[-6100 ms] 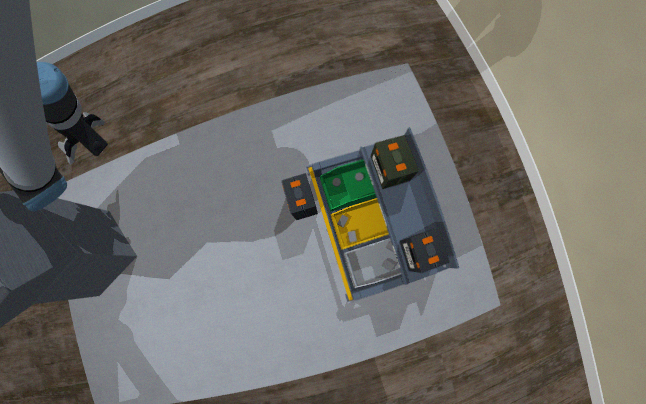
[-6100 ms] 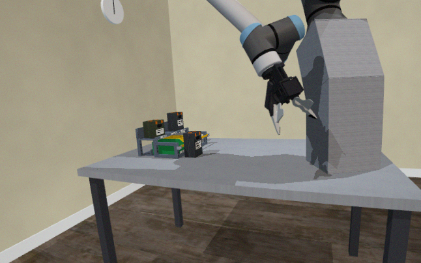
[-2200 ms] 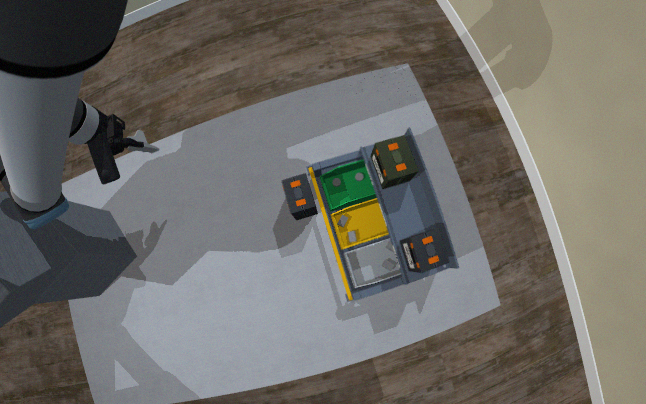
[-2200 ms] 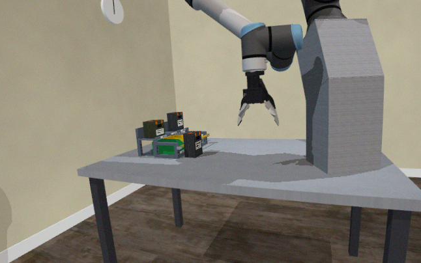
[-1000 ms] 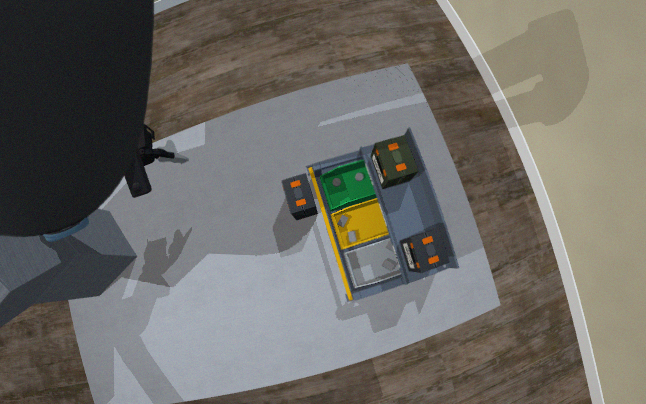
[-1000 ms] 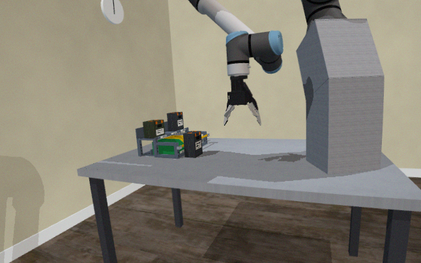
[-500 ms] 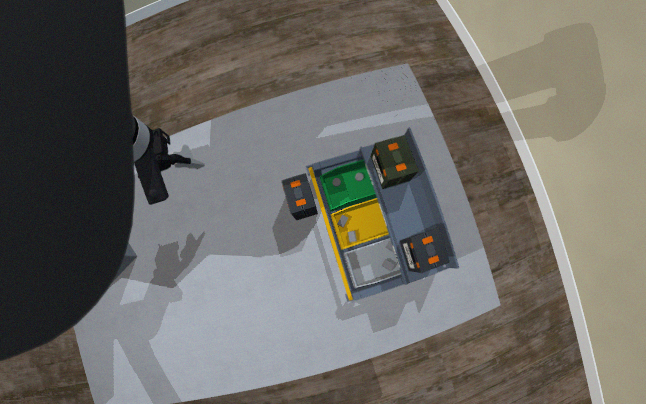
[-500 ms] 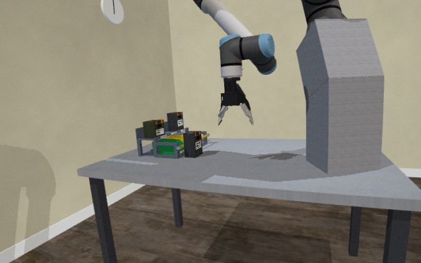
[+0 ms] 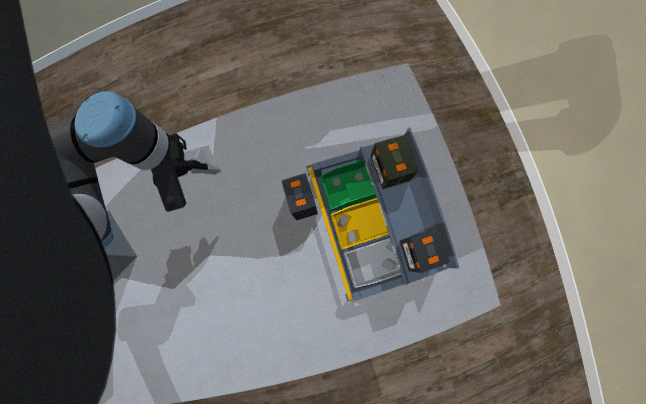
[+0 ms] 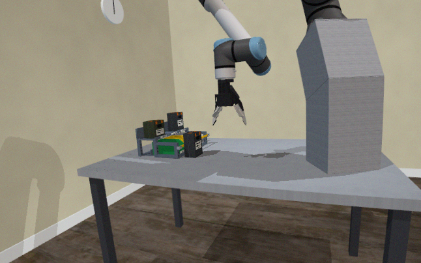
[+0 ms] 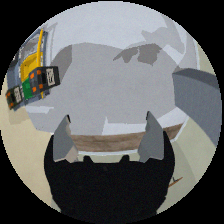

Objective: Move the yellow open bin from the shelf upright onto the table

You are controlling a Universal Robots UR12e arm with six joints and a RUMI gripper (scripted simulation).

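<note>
The yellow open bin (image 9: 368, 227) (image 11: 30, 64) sits in the lower row of the grey shelf (image 9: 413, 208) (image 10: 167, 144), between the green bin and the clear bin. Two small grey parts (image 9: 352, 235) lie in it near its front side. In the exterior view it is mostly hidden. My gripper (image 10: 229, 124) (image 11: 107, 113) is open with nothing between its fingers. It hangs high above the table (image 9: 245, 291) (image 10: 254, 189) (image 11: 115, 85), well away from the shelf, on the robot base's side.
A green bin (image 9: 348, 193) (image 10: 169, 148) and a clear bin (image 9: 373, 266) flank the yellow bin. A black box (image 9: 299, 196) (image 10: 193, 144) (image 11: 45, 78) stands on the table before the shelf's yellow bar. Two more boxes (image 9: 394, 161) (image 9: 428, 251) stand on the shelf's upper level.
</note>
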